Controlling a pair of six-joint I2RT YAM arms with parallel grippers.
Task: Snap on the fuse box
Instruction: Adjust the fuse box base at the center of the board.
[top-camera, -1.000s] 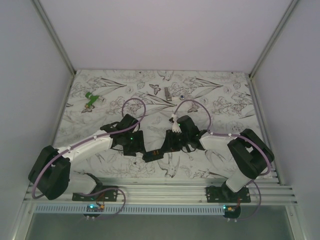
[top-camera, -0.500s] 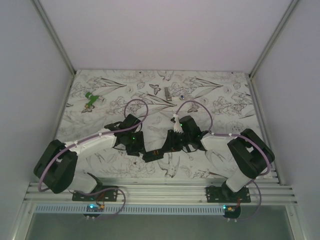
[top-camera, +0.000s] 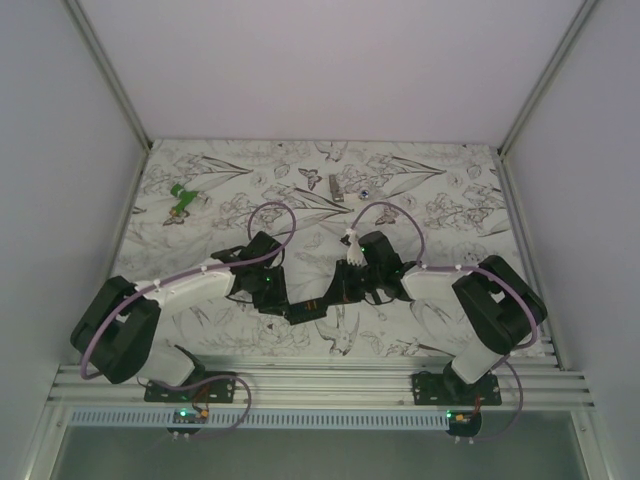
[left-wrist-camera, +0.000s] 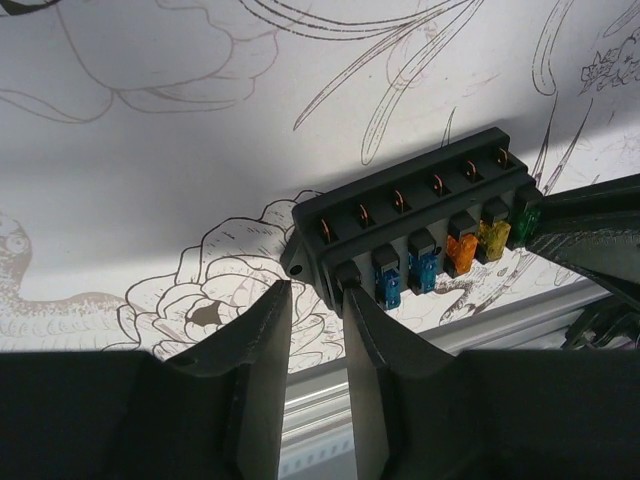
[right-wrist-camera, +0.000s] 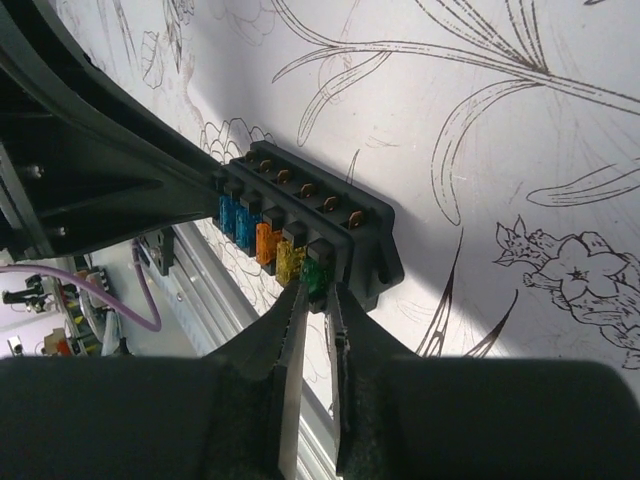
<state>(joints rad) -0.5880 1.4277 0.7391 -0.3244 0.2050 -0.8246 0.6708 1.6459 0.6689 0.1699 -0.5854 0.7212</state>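
Note:
The fuse box (top-camera: 306, 311) is a small black box lying on the patterned mat near the front edge, between my two grippers. The left wrist view shows its row of blue, orange, yellow and green fuses (left-wrist-camera: 420, 235). My left gripper (left-wrist-camera: 316, 290) is open with a narrow gap and holds nothing. Its right fingertip (left-wrist-camera: 352, 300) touches the box's left end. My right gripper (right-wrist-camera: 318, 288) is shut on the green-fuse end of the fuse box (right-wrist-camera: 300, 215). In the top view the left gripper (top-camera: 280, 302) and right gripper (top-camera: 335, 299) flank the box.
A green object (top-camera: 182, 198) lies at the far left of the mat. A small grey metal piece (top-camera: 336, 187) lies at the far middle. An aluminium rail (top-camera: 320, 380) runs along the near edge just in front of the fuse box. White walls enclose the mat.
My left arm has swung in, lowering its gripper at the fuse box's left end. The right gripper and the fuse box have barely moved.

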